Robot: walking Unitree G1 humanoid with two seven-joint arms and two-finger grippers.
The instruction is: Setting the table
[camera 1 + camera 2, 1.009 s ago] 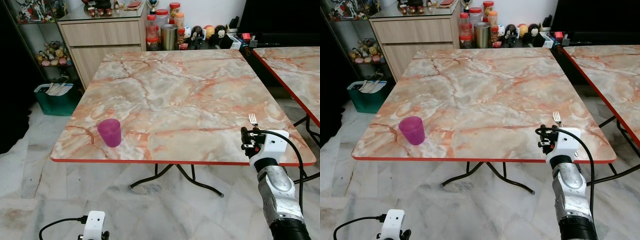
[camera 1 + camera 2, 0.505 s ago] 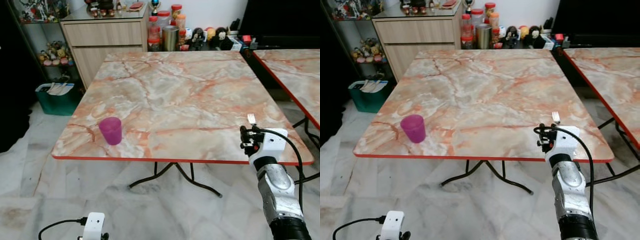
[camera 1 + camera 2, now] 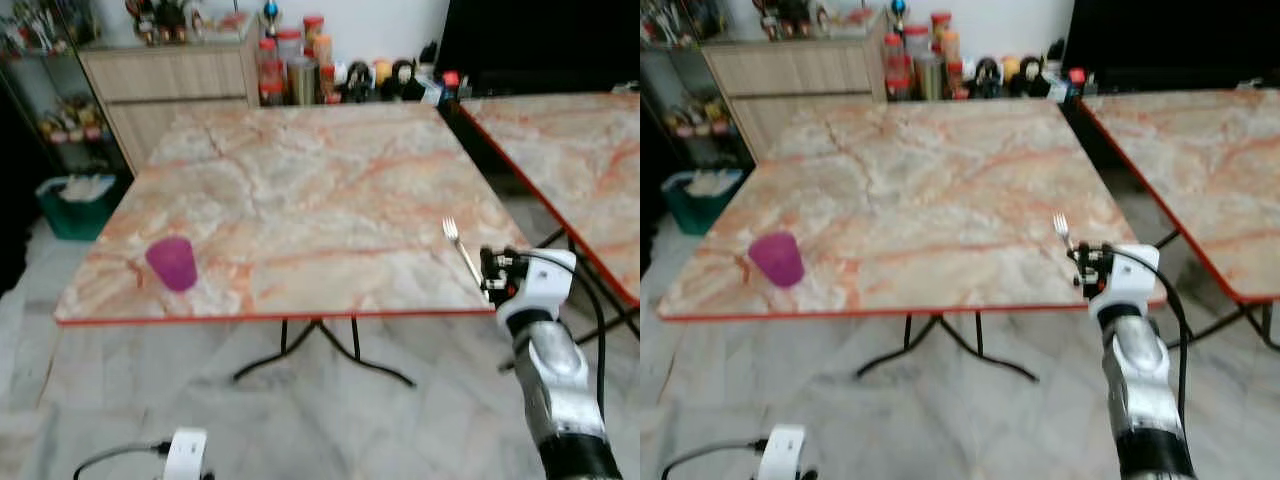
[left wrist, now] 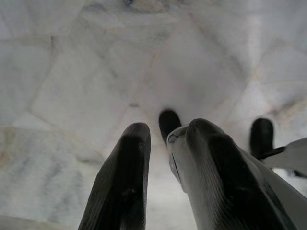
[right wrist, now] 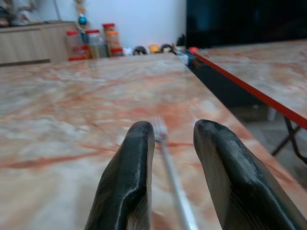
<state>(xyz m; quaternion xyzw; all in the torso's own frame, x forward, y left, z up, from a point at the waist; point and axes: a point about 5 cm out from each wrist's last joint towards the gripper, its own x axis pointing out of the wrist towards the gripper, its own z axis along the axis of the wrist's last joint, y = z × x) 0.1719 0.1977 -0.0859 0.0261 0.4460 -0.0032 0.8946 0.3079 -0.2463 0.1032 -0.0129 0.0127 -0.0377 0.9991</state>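
The whole view has swung since a moment ago, so that's the robot walking, not stuff moving; the pink cup (image 3: 172,264) sits where it was, near the counter's (image 3: 300,180) front left corner. The fork (image 3: 461,253) still lies on the table by the right gripper (image 3: 487,278), near the front right corner, yet to be picked up. Its handle runs between the black fingers (image 5: 125,182), which are open and don't hold it, tines pointing away. The left gripper (image 4: 163,177) hangs over the floor, fingers slightly apart.
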